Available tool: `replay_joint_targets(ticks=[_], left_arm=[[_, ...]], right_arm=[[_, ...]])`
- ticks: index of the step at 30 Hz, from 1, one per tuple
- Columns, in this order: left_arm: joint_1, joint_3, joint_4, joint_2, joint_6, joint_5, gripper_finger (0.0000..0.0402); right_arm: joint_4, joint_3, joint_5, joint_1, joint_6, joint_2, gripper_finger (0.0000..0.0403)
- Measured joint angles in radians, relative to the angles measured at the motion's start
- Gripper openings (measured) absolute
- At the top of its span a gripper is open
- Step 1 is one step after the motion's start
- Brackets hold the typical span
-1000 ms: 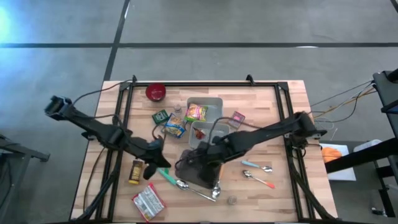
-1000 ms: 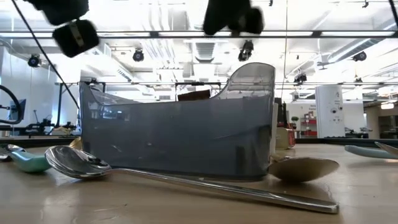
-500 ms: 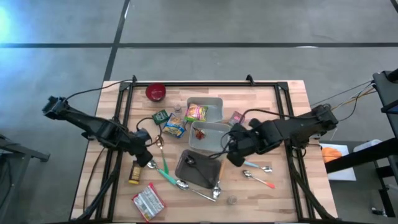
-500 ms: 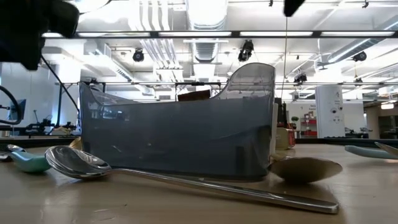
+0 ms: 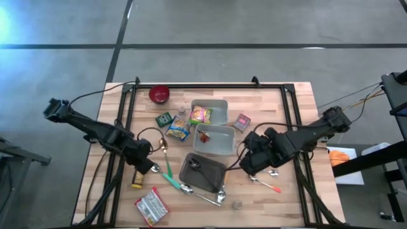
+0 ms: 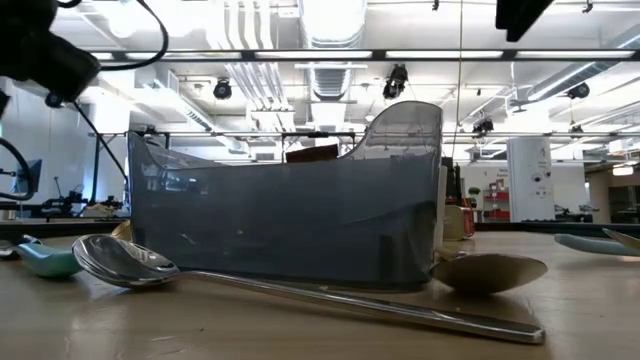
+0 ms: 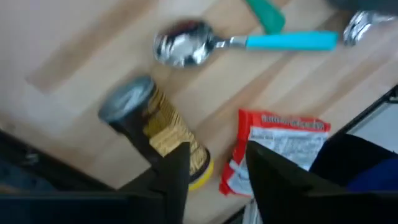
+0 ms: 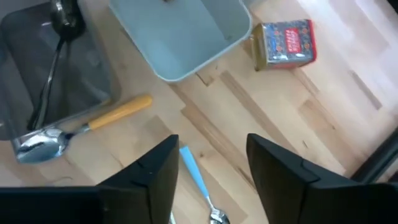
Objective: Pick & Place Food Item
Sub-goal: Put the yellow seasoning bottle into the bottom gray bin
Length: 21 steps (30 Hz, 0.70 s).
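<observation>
At lower left, the left gripper (image 5: 151, 166) hung parted over the can (image 7: 155, 127) — ungrasped; right gripper (image 5: 253, 159) parted, empty.

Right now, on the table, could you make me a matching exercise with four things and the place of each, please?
Things:
1. red bowl
2. red snack packet
3. dark ladle
4. dark can with yellow label

Places:
A. inside the dark grey tray
B. near corner on the left arm's side
C. far edge of the table
D. just below the left gripper

Pairs: 1-C, 2-B, 3-A, 4-D
</observation>
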Motion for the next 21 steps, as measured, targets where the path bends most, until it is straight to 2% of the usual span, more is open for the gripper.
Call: replay_joint_targets(ticks=[6,10,15,21], left_arm=[[-0.085,-0.005,0.001,0.0,-0.148,0.005,0.0215],[-0.175,-0.008,-0.024,0.001,-0.28,-0.04,0.0236],[-0.299,-0.008,-0.003,0.007,-0.447,-0.147,0.0244],[-0.406,-0.008,0.014,0.076,-0.563,-0.223,0.0244]], right_arm=[[-0.002,-0.024,0.048,0.061,0.098,-0.007,0.0207],[-0.002,-0.038,0.055,0.089,0.136,-0.007,0.0207],[-0.002,-0.059,0.057,0.101,0.153,-0.007,0.0207],[-0.001,-0.063,0.078,0.1,0.154,-0.007,0.0207]])
